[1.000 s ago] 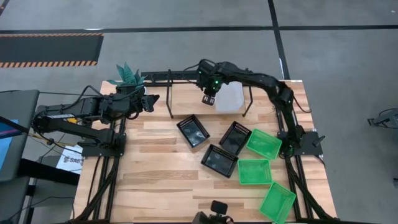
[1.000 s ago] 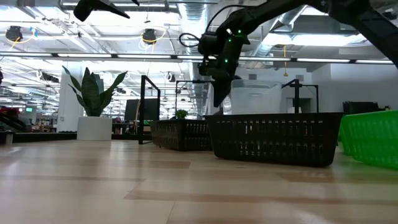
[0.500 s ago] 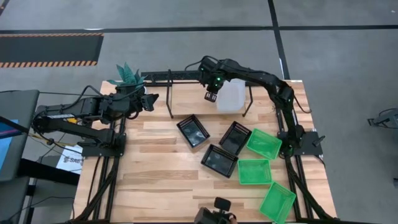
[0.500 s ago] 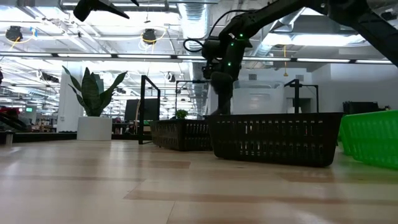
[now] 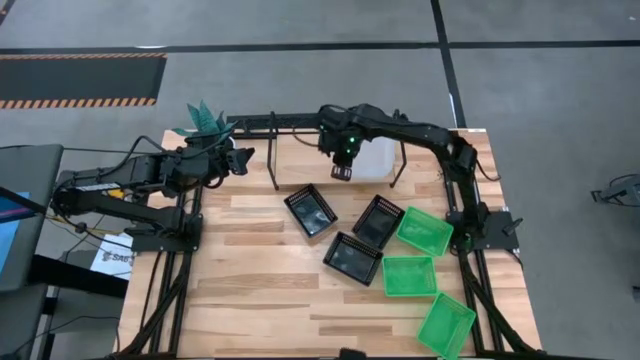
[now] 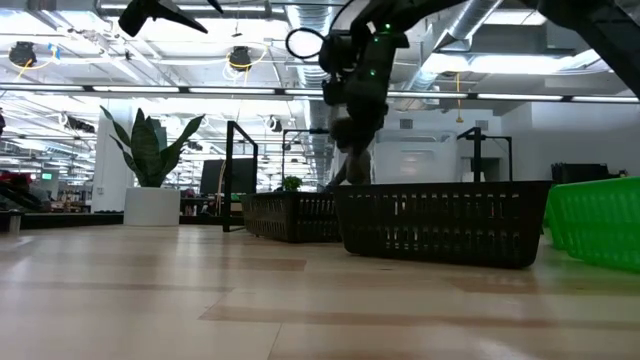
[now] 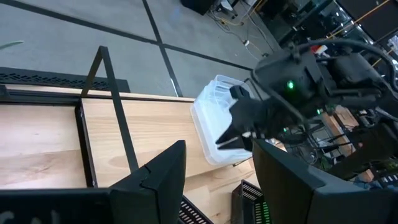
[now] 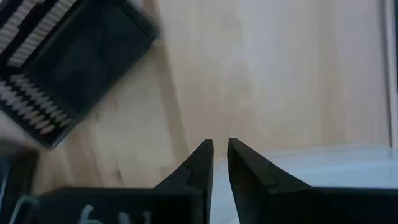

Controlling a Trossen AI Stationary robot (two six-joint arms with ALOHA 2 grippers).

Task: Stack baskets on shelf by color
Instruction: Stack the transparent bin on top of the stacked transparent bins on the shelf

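The pale plank table point(image 5: 260, 290) is smooth, satin-looking wood. Three black mesh-sided plastic baskets point(image 5: 352, 258) look matt, the bright green plastic ones point(image 5: 409, 275) slightly shiny. The clear translucent plastic basket stack point(image 7: 214, 127) looks frosted, on the thin black metal-framed wooden shelf point(image 7: 109, 93).
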